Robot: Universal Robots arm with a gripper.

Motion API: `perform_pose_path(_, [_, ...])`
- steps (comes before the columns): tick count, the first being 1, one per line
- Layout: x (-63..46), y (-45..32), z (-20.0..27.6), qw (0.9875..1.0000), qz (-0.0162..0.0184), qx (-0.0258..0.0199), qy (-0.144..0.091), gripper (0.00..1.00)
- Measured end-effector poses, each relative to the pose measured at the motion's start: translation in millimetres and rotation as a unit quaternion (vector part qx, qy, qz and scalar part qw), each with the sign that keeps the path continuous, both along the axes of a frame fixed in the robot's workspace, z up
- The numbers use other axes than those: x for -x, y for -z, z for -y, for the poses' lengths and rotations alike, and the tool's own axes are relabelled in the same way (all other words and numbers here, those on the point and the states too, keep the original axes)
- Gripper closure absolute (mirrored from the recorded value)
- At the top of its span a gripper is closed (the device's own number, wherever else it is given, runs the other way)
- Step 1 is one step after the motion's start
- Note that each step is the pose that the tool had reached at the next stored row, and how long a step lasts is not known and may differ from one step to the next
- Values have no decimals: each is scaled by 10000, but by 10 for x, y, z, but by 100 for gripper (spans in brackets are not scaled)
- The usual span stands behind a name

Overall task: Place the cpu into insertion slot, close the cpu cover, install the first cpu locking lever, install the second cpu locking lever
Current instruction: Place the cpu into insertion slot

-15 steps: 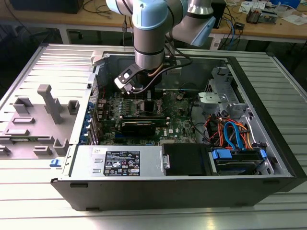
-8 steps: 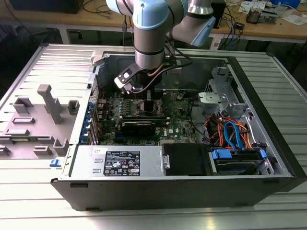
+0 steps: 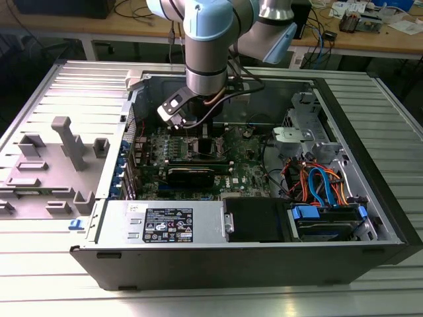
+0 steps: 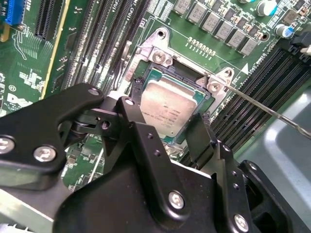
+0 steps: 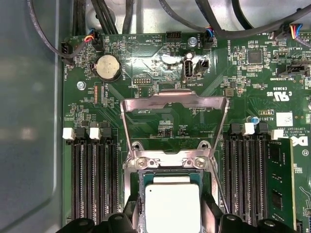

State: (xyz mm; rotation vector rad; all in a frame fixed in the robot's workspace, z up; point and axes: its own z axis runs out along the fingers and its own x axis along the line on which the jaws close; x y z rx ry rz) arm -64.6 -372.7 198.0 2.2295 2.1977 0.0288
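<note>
The cpu (image 5: 173, 204), a small square chip with a dull silver top, sits in or just over the insertion slot (image 5: 170, 167), whose silver rim shows around it. My gripper (image 5: 170, 221) straddles the chip, with a black finger pressed against each of two opposite edges. In the second wrist view the gripper (image 4: 165, 121) flanks the cpu (image 4: 167, 104) the same way. The cpu cover (image 5: 175, 98) is swung open and lies back over the green board, away from the socket. A thin locking lever (image 4: 262, 109) sticks out unlatched beside the slot. In the exterior view the gripper (image 3: 205, 135) reaches down into the open computer case.
Long black memory slots (image 5: 92, 184) run along both sides of the socket, and a memory stick (image 5: 279, 179) stands in one. A coin battery (image 5: 108, 67) and cable plugs lie beyond the cover. The case walls (image 3: 370, 152), a drive cage and bundled cables (image 3: 317, 181) hem in the board.
</note>
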Motion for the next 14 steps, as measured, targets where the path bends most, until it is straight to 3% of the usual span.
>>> perform_pose_path(2, [0,0,0,10000,0,-24,0,38])
perform_pose_path(6, [-1,1,-1,10000,0,-29,0,38])
perform_pose_path(9, [-3,-1,-1,10000,-1,5,-2,38])
perform_pose_path(14, [-3,-26,-1,10000,-13,6,0,38])
